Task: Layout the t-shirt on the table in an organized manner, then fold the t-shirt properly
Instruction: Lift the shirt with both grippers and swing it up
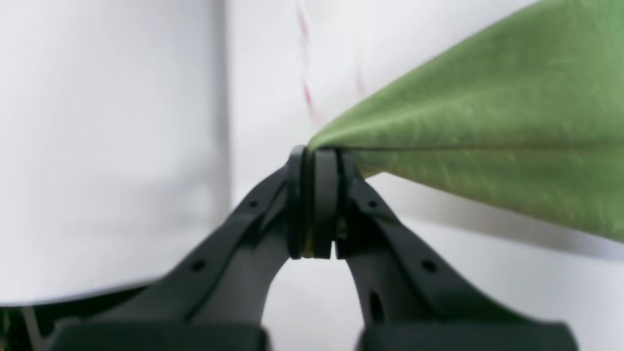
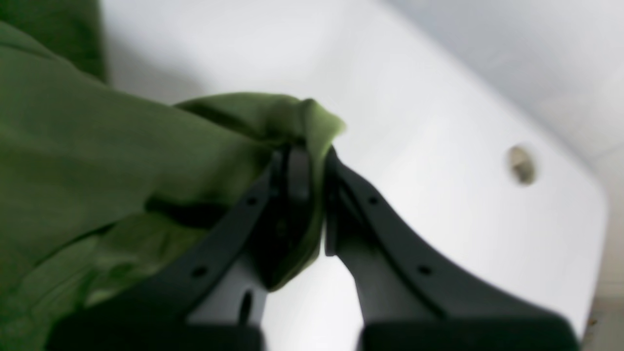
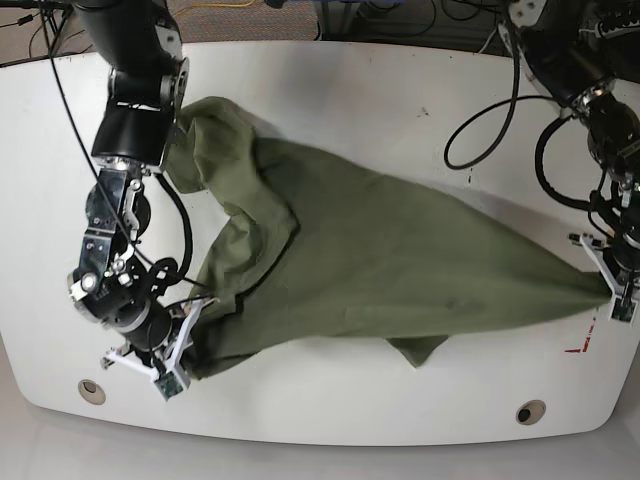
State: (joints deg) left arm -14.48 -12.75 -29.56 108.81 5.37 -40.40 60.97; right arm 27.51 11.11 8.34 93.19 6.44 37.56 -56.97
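Looking through the left wrist view first, you see the black left gripper (image 1: 314,153) with its jaws pressed together on a drawn-out point of the plain olive-green cotton t-shirt (image 1: 487,136), the cloth fanning away from the pinch in taut folds above the glossy white table (image 1: 122,146); that stretch tells you the fabric is soft and light, gives under tension, and probably bunches the moment it slackens. Turning to the right wrist view, you find the black right gripper (image 2: 312,161) closed on a thicker gathered wad of the same shirt, several layers doubled over its fingertips, with a round grommet hole (image 2: 520,165) in the tabletop beyond; which part of the garment it holds you cannot tell. From the base view, the t-shirt is held up above the table, pulled into a long wedge between the two grippers, rumpled and heaped toward the right arm's side, narrowing to the left gripper at the opposite edge, near a bit of red tape (image 3: 585,343). For a flat layout, judge that you are better off gripping at hem corners or shoulder seams, single layers where possible, since a bunched hold will likely keep wrinkles in.
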